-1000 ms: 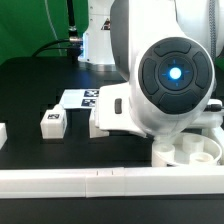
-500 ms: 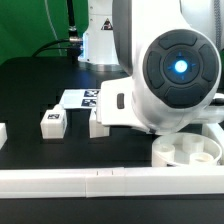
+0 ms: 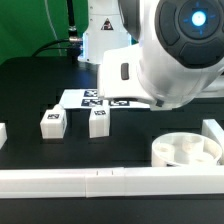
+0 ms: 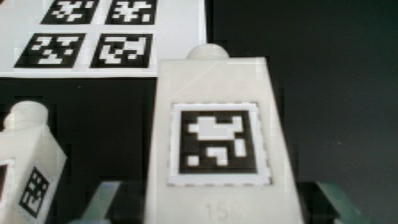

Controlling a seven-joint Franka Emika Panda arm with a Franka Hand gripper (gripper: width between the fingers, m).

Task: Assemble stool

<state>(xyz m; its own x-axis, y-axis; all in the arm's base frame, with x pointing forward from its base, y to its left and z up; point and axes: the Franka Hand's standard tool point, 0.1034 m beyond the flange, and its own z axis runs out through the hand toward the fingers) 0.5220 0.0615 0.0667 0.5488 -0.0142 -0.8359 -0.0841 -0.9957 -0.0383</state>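
In the wrist view a white stool leg (image 4: 214, 130) with a black-and-white tag lies lengthwise between my fingers (image 4: 111, 205). My gripper (image 4: 217, 208) is shut on its near end. A second leg (image 4: 25, 175) shows beside it. In the exterior view two tagged legs (image 3: 52, 122) (image 3: 98, 122) lie on the black table, and the round white seat (image 3: 190, 150) with sockets lies at that view's right. The arm's housing (image 3: 185, 50) hangs above the seat and hides the gripper and the held leg there.
The marker board (image 3: 95, 98) (image 4: 89, 35) lies flat behind the legs. A long white rail (image 3: 100, 180) runs along the table's front edge. Another rail piece (image 3: 214, 130) stands at the exterior view's right, and a small white block (image 3: 2, 130) at its left edge.
The arm has risen. That uncovered the whole seat.
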